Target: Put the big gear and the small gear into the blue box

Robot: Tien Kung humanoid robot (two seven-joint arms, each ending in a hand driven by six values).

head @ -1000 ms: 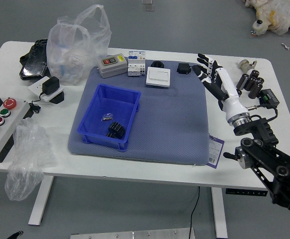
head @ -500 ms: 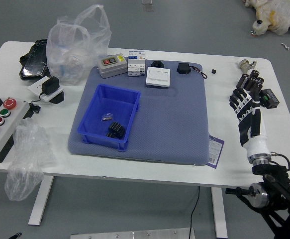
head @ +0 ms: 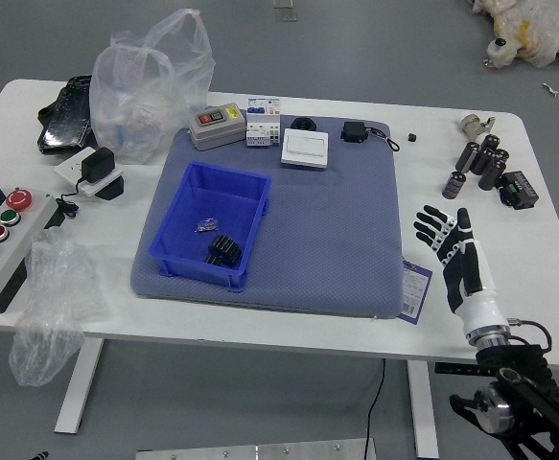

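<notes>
1. The right hand (head: 452,251), its fingers loosely spread and grasping nothing, is over the table's right part; it has drawn back toward the near edge from the dark cylinders (head: 491,165).
2. Just left of it, the printed card (head: 413,290) lies by the mat (head: 332,230).
3. Farther left, black gear-like parts (head: 224,250) lie in the blue box (head: 251,216), unmoved; whether one gear or two, I cannot tell.
4. The left hand (head: 39,456) is out of view, its state unclear.
</notes>
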